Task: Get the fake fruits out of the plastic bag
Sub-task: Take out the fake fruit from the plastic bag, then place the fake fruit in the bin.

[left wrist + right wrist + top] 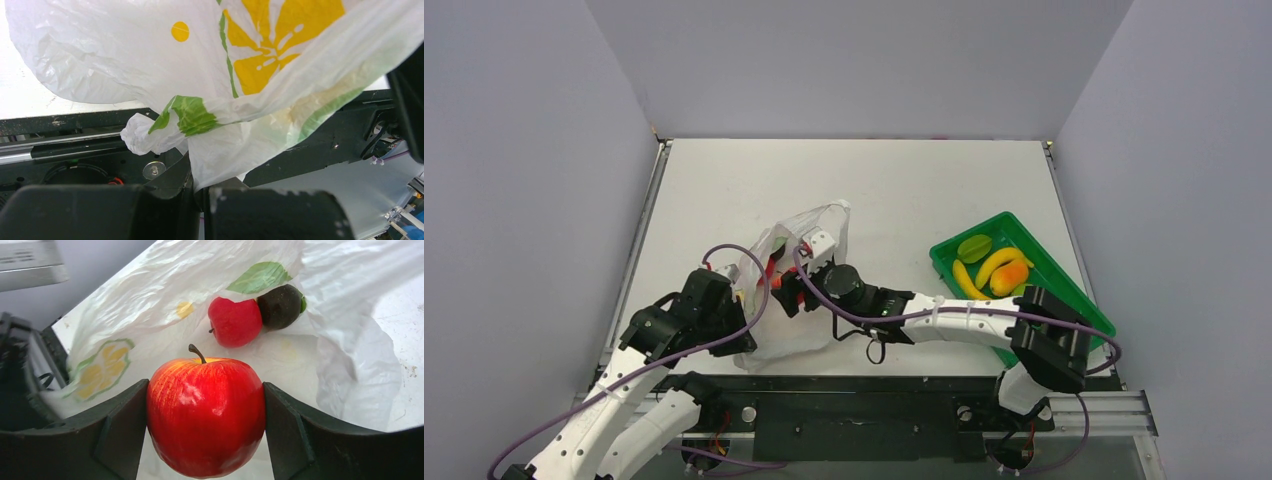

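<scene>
I find the plastic bag crumpled on the table, near the front edge and left of centre. Inside it, the right wrist view shows a red apple upright, stem up. A second red apple and a dark purple piece lie farther in, touching each other on the bag's film.

The right hand reaches into the bag from the right and pinches the red apple, one finger flat against each side. The left hand is at the bag's near left edge, pressed together on a fold of the film, which runs up from between its fingers.

To the right, well apart from the bag, a green tray sits on the table. It carries a starfruit, bananas and a mango.
</scene>
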Controlling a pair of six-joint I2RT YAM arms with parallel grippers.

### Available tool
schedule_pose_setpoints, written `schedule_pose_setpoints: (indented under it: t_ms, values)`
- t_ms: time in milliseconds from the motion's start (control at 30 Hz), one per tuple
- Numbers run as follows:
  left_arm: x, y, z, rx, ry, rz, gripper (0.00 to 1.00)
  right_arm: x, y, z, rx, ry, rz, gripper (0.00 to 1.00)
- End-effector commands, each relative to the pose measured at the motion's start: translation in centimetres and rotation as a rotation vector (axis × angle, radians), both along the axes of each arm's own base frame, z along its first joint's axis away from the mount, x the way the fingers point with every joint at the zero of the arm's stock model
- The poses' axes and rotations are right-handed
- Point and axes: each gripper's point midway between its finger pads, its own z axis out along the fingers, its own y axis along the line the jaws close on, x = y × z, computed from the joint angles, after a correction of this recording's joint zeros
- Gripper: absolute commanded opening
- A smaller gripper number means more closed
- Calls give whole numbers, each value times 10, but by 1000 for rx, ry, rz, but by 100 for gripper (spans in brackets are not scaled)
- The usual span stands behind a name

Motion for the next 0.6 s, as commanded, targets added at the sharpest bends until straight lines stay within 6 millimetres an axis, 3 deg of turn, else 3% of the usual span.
schedule_pose_setpoints:
  t_ms: [0, 100, 167, 200, 300, 400, 567]
  values:
    - [9, -5, 8, -19, -47, -21, 0, -19, -13, 36, 90, -13, 41, 0]
    - [9, -5, 7, -16, -43, -21, 0, -20, -31, 48, 114, -31, 12, 0]
    - [9, -5, 7, -16, -44, -21, 0, -21, -48, 67, 158, -61, -7, 0]
    - [9, -5, 7, -16, -44, -22, 0, -21, -55, 66, 158, -72, -16, 0]
    - [10, -5, 7, -16, -46, -25, 0, -11, -84, 89, 211, -120, -88, 0]
    - [10, -5, 6, -13, -43, -28, 0, 0, -111, 92, 216, -148, -169, 0]
    - [10, -5, 5, -11, -42, -26, 0, 14, -177, 110, 278, -206, -396, 0]
